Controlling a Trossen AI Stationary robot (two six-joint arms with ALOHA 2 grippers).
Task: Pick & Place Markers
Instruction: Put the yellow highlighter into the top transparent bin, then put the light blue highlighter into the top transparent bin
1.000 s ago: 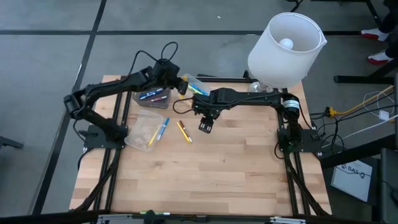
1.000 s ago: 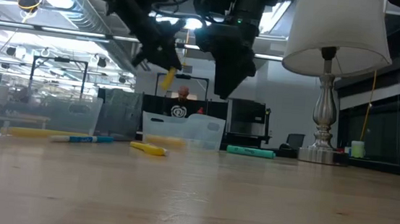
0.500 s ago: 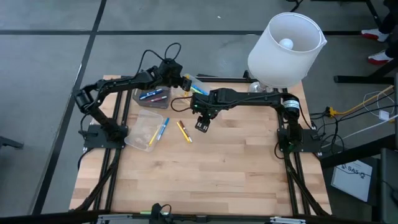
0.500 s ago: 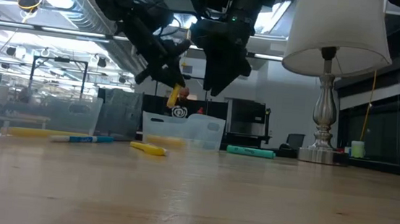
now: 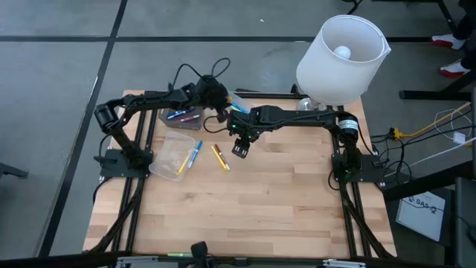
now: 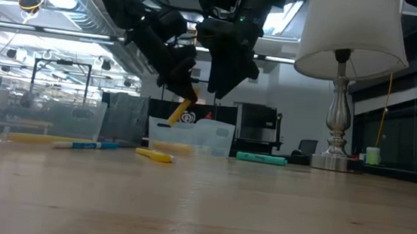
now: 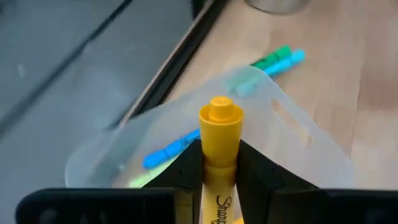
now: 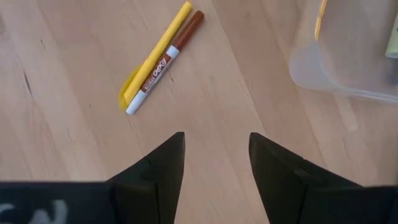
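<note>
The left end effector (image 7: pixel 219 180) is gripping a yellow marker (image 7: pixel 219 149) between its two dark fingers (image 7: pixel 186 174), closed snugly on the barrel so that the capped tip is sticking out ahead of them. In the low view this marker (image 6: pixel 181 108) is hanging tilted in the air above a clear container (image 6: pixel 190 137) at the far side of the tabletop (image 5: pixel 268 201). Just beyond the held marker's tip, that clear container (image 7: pixel 292 134) is holding a blue marker (image 7: pixel 171 149), and farther past it a green and a light blue marker (image 7: pixel 280 59) are lying side by side on the wood. The right end effector (image 8: pixel 216 165) is hovering over bare tabletop with its fingers spread apart and nothing between them. Ahead of it, a yellow marker (image 8: pixel 157 53) and a brown-capped marker (image 8: pixel 166 59) are lying touching each other on the wood, with the same clear container (image 8: pixel 348 56) off to one side. From above, the right end effector (image 5: pixel 240 147) is sitting close beside the left end effector (image 5: pixel 220 104), and a blue marker (image 5: pixel 193 154) is lying near a second container (image 5: pixel 172 155).
</note>
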